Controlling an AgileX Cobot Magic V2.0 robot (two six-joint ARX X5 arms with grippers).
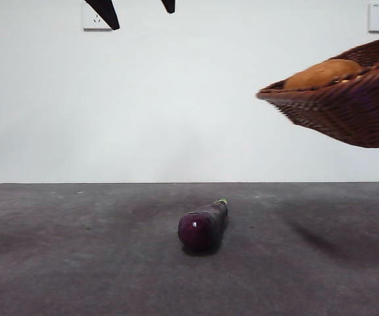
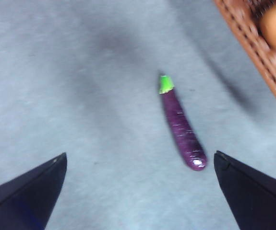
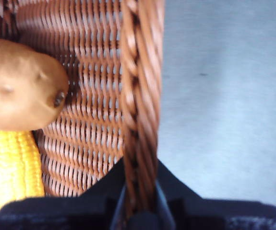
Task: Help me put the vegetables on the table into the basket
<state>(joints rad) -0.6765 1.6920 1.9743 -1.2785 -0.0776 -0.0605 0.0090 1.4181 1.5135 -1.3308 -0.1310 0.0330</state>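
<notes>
Only the right wrist view shows the bumpy yellow corn cob (image 3: 13, 167) beside the orange-brown potato (image 3: 22, 86) inside the brown woven wicker basket (image 3: 140, 96), whose rim the right gripper (image 3: 140, 201) clamps. The left gripper (image 2: 140, 191), jaws apart, hovers above the glossy dark-purple eggplant (image 2: 182, 127) on the grey worktop (image 2: 80, 96).

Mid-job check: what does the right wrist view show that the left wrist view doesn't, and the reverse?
Only the right wrist view shows the right gripper shut on the basket rim, and the corn beside the potato inside. Only the left wrist view shows the eggplant lying on the table below the open left gripper. Both show basket, potato and table.
</notes>
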